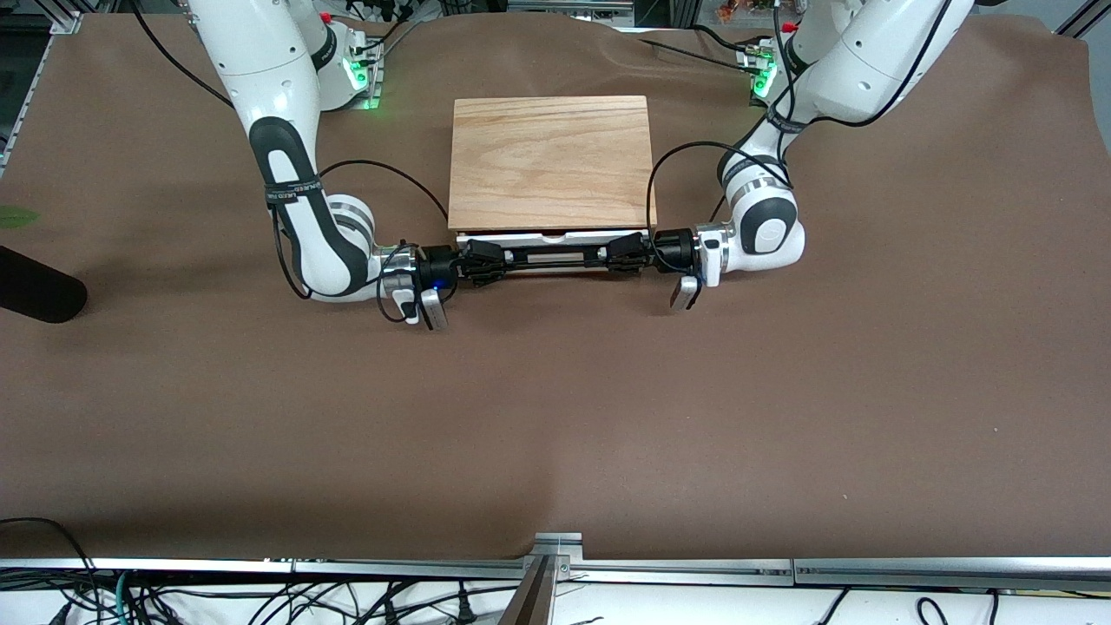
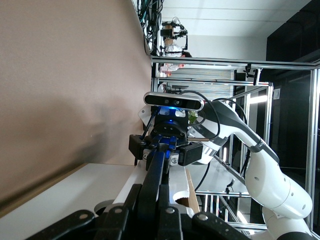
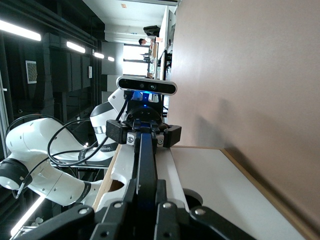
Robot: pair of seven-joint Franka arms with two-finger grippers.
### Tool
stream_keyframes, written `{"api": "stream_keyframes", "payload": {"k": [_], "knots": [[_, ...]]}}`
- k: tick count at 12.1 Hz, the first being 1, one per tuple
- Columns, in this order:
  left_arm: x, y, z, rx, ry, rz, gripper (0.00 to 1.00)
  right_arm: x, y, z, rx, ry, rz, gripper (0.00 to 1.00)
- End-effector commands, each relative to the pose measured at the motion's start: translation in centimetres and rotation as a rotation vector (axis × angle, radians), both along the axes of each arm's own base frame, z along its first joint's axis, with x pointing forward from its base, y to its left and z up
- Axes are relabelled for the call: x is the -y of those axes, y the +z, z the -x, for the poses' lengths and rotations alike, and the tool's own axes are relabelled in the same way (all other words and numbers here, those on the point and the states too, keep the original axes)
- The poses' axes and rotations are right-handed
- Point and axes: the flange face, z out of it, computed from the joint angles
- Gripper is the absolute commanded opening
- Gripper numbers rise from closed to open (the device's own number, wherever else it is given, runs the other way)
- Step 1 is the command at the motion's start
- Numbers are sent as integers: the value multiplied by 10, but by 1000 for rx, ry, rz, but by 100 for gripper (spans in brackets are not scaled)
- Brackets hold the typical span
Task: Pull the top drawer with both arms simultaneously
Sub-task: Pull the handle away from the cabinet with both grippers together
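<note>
The top drawer (image 1: 555, 236) shows as a thin white strip under the near edge of the cabinet's oak slab (image 1: 551, 161). Its long black bar handle (image 1: 555, 254) runs in front of it. My right gripper (image 1: 499, 259) is shut on the handle's end toward the right arm. My left gripper (image 1: 612, 253) is shut on the other end. In the left wrist view my left gripper (image 2: 152, 200) clamps the handle (image 2: 157, 167), beside the white front (image 2: 75, 195) and its notch (image 2: 181, 192). In the right wrist view my right gripper (image 3: 146, 197) clamps the handle (image 3: 146, 160).
The cabinet stands mid-table on a brown cover. A black rounded object (image 1: 35, 291) lies at the right arm's end of the table. A metal rail (image 1: 555, 564) edges the table nearest the front camera. Cables loop beside both wrists.
</note>
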Motion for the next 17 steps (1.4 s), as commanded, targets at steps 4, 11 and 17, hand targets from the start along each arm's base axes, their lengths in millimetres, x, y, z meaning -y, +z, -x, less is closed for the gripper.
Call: {"api": "stream_keyframes", "payload": {"k": [4, 11, 17], "knots": [[-3, -4, -31, -140, -39, -50, 0, 13, 20, -77, 33, -114, -9, 2], [-15, 4, -79, -189, -29, -68, 0, 22, 8, -113, 21, -144, 11, 2], [-19, 2, -104, -205, -18, -73, 0, 35, -6, -142, 33, -173, 30, 2]]}}
